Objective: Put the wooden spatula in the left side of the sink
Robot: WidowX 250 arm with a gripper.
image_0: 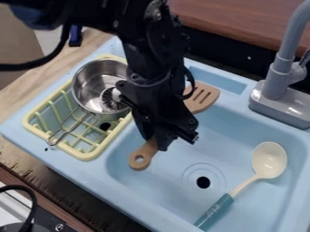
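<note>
The wooden spatula is found slanted at the left side of the sink, with its slotted head toward the back and its holed handle end toward the front. The gripper is positioned over the handle, where a narrow section is offered for grasping and the broad head is kept clear. Because the contact area is masked by the arm, it cannot be told whether the gripper is open or closed on the handle, or whether the spatula is borne by it or by the sink.

The spoon is laid well to the right, beyond the drain, by which room is left for the spatula. The metal pan is seated in the yellow rack, its wire handle directed frontward (no interference with the spatula is noted). If a release is still required, a low one is advised, lest the handle be tipped against the rack.
</note>
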